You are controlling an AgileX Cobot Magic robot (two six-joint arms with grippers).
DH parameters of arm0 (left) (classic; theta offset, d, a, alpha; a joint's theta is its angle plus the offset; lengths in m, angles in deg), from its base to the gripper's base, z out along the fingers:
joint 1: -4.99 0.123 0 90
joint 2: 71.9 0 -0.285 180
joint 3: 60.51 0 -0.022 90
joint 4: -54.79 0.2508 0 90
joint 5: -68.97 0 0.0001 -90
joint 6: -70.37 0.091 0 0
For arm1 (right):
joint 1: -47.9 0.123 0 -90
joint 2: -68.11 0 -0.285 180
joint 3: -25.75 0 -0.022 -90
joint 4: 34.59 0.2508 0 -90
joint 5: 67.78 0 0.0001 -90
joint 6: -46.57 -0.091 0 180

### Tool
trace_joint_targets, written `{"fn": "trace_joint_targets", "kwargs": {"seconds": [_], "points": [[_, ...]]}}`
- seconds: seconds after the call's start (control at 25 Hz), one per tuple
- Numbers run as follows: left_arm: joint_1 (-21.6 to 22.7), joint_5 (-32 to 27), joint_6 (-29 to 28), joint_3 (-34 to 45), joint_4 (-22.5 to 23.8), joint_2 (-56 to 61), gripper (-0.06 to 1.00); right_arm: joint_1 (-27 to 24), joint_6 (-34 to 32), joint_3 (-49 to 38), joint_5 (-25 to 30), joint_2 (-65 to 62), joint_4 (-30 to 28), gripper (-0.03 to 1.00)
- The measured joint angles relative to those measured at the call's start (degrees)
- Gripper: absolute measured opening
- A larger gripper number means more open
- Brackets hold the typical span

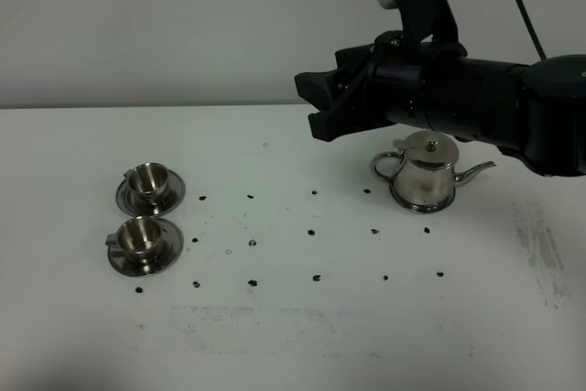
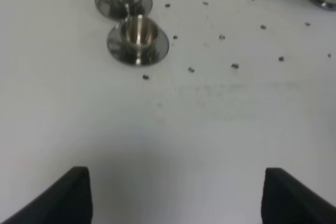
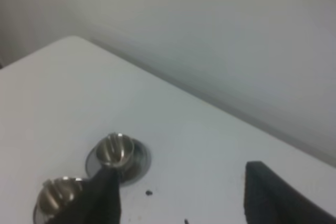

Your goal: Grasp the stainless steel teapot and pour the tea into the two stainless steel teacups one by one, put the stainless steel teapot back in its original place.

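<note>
Now I'm hovering the right gripper (image 1: 309,103), jaws spread wide and empty, in the air near the stainless steel teapot (image 1: 427,173) standing upright on the table's (image 1: 275,336) right side, and I'm judging it rigid, slick and tea-heavy, so I'm aiming for its loop handle (image 1: 385,167).

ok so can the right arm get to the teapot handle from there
Probably yes. The right hand is open, raised above the table close to the teapot. Nothing stands by its handle; the teacups sit far off to the left. The hand would have to drop and turn.
</note>
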Motion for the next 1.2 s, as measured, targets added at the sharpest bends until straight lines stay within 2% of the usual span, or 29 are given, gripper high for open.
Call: {"fn": "trace_joint_targets", "kwargs": {"seconds": [0.24, 0.4, 0.6, 0.92, 1.2], "points": [[0.0, -0.99, -0.02, 5.34, 1.03, 6.85, 0.64, 0.31, -1.04, -3.18, -0.34, 0.0, 0.0, 0.51], [0.0, -3.56, 0.3, 6.25, 2.11, 9.56, 0.64, 0.31, -1.71, -4.43, -0.22, 0.0, 0.02, 0.51], [-0.12, -3.75, 0.35, 6.27, 2.36, 10.19, 0.64, 0.31, -1.77, -6.8, -0.16, 0.0, 0.06, 0.51], [-5.62, -4.26, 0.4, 6.27, 2.36, 13.05, 0.64, 0.31, -1.77, -7.88, -0.1, -0.11, -0.04, 0.51], [-5.88, -4.37, 0.4, 6.27, 2.36, 13.05, 0.64, 0.31, -1.56, -7.88, -0.69, -0.3, 0.0, 0.51]]}}
